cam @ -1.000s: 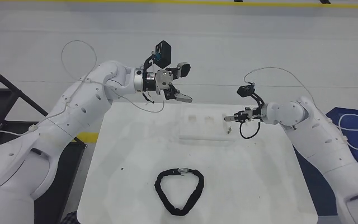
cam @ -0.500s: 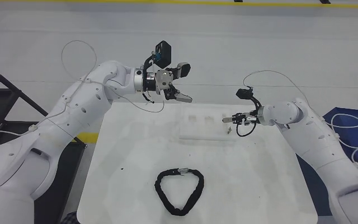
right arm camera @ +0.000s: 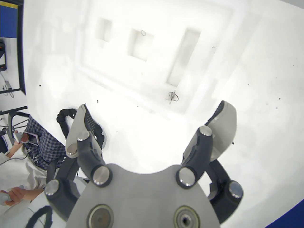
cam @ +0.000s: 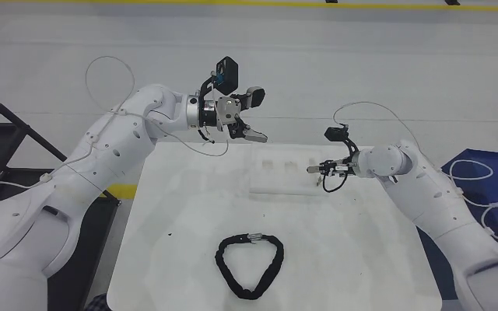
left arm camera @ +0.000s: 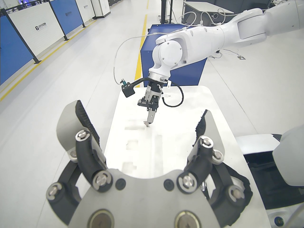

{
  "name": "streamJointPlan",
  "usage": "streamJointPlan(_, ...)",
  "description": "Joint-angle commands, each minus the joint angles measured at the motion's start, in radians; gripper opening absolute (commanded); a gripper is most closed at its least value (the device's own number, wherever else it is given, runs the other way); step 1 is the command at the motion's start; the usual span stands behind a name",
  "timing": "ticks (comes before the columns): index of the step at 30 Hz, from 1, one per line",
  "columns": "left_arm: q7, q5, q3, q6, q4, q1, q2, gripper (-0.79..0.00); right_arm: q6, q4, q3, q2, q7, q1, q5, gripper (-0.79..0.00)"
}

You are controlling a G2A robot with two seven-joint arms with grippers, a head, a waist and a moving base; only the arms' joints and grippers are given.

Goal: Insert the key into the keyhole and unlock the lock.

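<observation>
A small metal key on a ring (right arm camera: 173, 96) lies in the corner of a shallow white tray (right arm camera: 213, 20) on the white table. My right gripper (right arm camera: 153, 106) hangs open just above and short of the key (cam: 317, 180), with nothing between its fingers (right arm camera: 83, 119). The black chain lock (cam: 249, 264) forms a loop near the table's front, its metal lock body (cam: 253, 238) at the top of the loop. My left gripper (cam: 247, 117) is held high over the table's back left edge, open and empty (left arm camera: 142, 110). From the left wrist view, the right gripper (left arm camera: 150, 117) points down at the key (left arm camera: 147, 125).
The tray (cam: 288, 180) has three recesses, one holding a small ring (right arm camera: 143, 33). Bare table (cam: 179, 233) lies between the tray and the lock. A blue cabinet (left arm camera: 171, 67) stands past the table's right end.
My right gripper has moved a little left and down towards the key. The left arm, the key and the lock have stayed where they were.
</observation>
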Motion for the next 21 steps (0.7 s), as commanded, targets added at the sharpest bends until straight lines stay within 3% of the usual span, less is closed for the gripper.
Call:
streamJointPlan(1,0.000,0.000,0.000,0.000,0.000,0.000,0.000,0.000,0.040,-0.001,-0.014,-0.011,-0.002,0.000,-0.006,0.000)
streamJointPlan(7,0.000,0.000,0.000,0.000,0.000,0.000,0.000,0.000,0.168,0.007,-0.081,-0.051,0.035,0.027,-0.071,0.000)
streamJointPlan(13,0.000,0.000,0.000,0.000,0.000,0.000,0.000,0.000,0.148,0.066,-0.118,-0.087,0.055,0.050,-0.079,0.000)
streamJointPlan(16,0.000,0.000,0.000,0.000,0.000,0.000,0.000,0.000,0.128,0.111,-0.129,-0.105,0.059,0.061,-0.072,-0.129)
streamJointPlan(21,0.000,0.000,0.000,0.000,0.000,0.000,0.000,0.000,0.106,0.178,-0.145,-0.131,0.053,0.075,-0.076,-0.219)
